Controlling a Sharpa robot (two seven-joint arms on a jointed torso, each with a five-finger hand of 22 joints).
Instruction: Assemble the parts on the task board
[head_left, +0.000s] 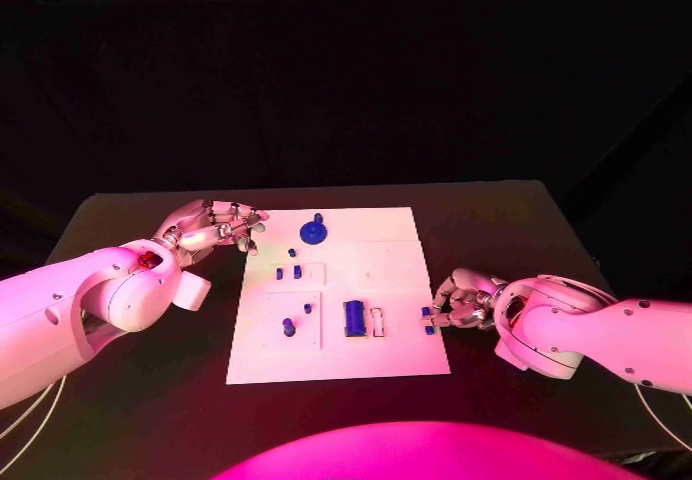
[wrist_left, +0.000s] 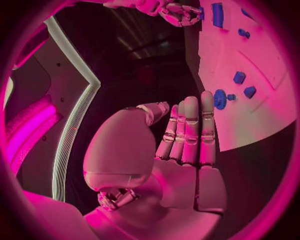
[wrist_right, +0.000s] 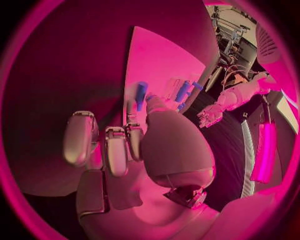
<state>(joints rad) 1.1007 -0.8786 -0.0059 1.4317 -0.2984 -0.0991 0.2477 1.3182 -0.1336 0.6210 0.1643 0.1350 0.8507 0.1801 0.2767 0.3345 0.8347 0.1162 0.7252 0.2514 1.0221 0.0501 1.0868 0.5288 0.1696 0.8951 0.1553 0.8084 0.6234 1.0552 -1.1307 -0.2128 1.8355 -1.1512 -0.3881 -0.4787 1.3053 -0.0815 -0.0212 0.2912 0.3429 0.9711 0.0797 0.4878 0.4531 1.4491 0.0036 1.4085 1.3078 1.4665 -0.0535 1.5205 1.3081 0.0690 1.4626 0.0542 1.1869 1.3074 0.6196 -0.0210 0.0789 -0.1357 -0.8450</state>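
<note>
Head view has my right robot hand (head_left: 464, 300) at the right edge of the flat white task board (head_left: 389, 350), fingers curled, pinching a small blue part (head_left: 428, 320) at the board's rim. My left robot hand (head_left: 216, 228) hovers over the black desk (head_left: 144, 400) just beside the board's far left corner, released, holding nothing, near a round blue gear-shaped part (head_left: 313, 233).

I work in a lab-like test space: a black table (head_left: 490, 215), dark backdrop behind, equipment racks and cables (wrist_right: 234, 37) nearby.
</note>
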